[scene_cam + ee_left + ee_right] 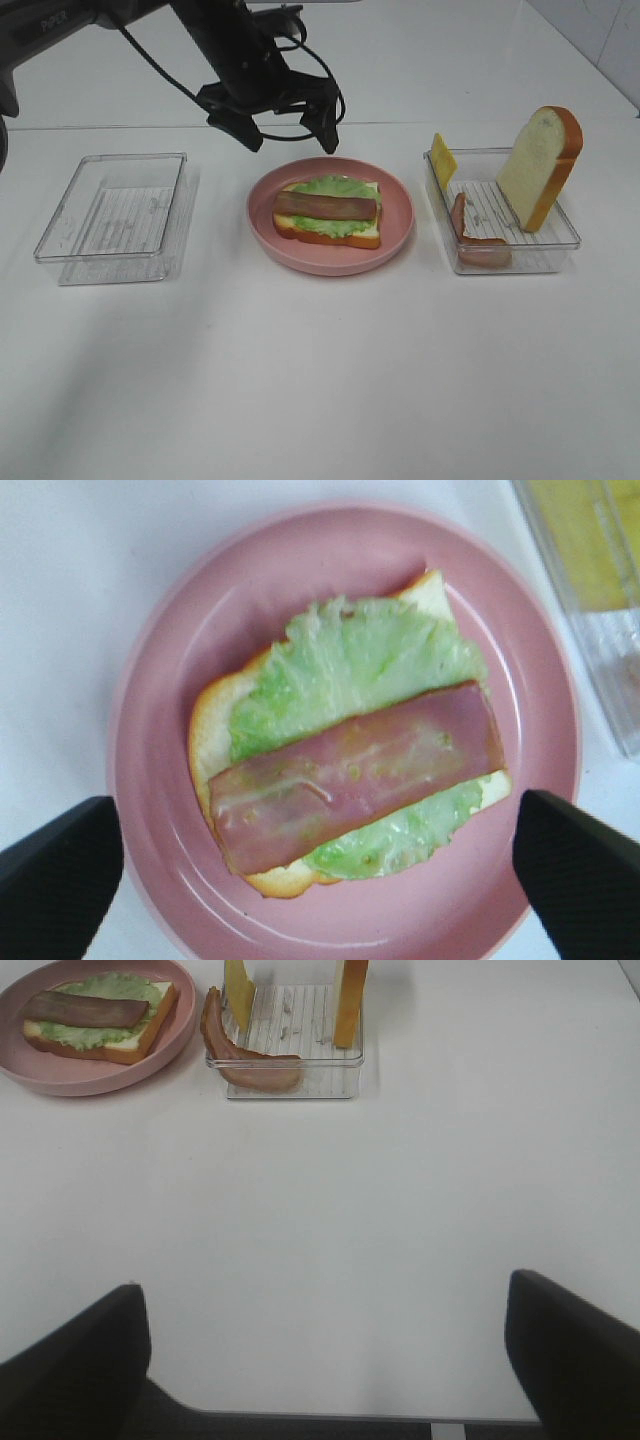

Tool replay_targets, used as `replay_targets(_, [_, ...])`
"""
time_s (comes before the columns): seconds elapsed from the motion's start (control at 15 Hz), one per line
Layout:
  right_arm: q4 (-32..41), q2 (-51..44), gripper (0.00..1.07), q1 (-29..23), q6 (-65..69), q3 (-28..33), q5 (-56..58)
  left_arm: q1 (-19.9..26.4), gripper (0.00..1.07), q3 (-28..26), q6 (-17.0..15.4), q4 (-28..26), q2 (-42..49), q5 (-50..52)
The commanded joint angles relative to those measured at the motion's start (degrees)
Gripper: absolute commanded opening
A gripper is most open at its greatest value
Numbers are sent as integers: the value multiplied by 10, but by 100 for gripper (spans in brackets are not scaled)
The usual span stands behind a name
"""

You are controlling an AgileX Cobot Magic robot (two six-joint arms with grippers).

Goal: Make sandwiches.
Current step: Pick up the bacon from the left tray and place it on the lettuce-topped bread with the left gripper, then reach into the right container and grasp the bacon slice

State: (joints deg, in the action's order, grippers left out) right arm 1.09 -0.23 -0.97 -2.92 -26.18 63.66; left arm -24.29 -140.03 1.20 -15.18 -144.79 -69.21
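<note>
The sandwich stack on the round pink plate (330, 262) is a bottom bread slice (300, 232), a green lettuce leaf (335, 187) and one reddish-brown meat strip (325, 205) on top. My left gripper (290, 140) hangs open and empty above the plate's far side. In the left wrist view its gripper (320, 880) straddles the meat strip (360, 770) and lettuce (350, 660) from above. A second bread slice (540, 165), a yellow cheese square (442, 160) and another meat strip (480, 248) stand in the right tray (520, 255). My right gripper (325, 1360) is open and empty, over bare table.
An empty clear tray (110, 215) sits left of the plate. The right wrist view shows the plate (80, 1075) and the right tray (290, 1075) far ahead of it. The table is white, and its back edge runs behind the trays.
</note>
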Motion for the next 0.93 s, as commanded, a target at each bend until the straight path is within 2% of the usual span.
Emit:
replay_targets(0.07, [3,-16,94,3,-6,2,-4,-2,102,-61,-3,12,3,-61])
replay_targets(0.2, [3,-16,94,3,-6,2,-4,0,102,-81,-3,19,11,-61])
replay_targets(0.27, [3,-16,94,3,-6,2,-4,17,101,-79,-20,79,28,-61])
replay_targets(0.4, [3,-16,94,3,-6,2,-4,42,100,-57,-41,142,46,-61])
replay_targets(0.47, [3,-16,94,3,-6,2,-4,54,100,-45,-44,155,56,-61])
replay_targets(0.53, [3,-16,94,3,-6,2,-4,105,101,10,-43,164,103,-61])
replay_targets(0.73, [3,-16,94,3,-6,2,-4,177,100,80,-41,163,159,-61])
replay_targets(0.8, [3,-16,94,3,-6,2,-4,199,100,124,-36,152,198,-61])
replay_targets(0.93, [3,-16,94,3,-6,2,-4,203,100,179,-34,152,242,-61])
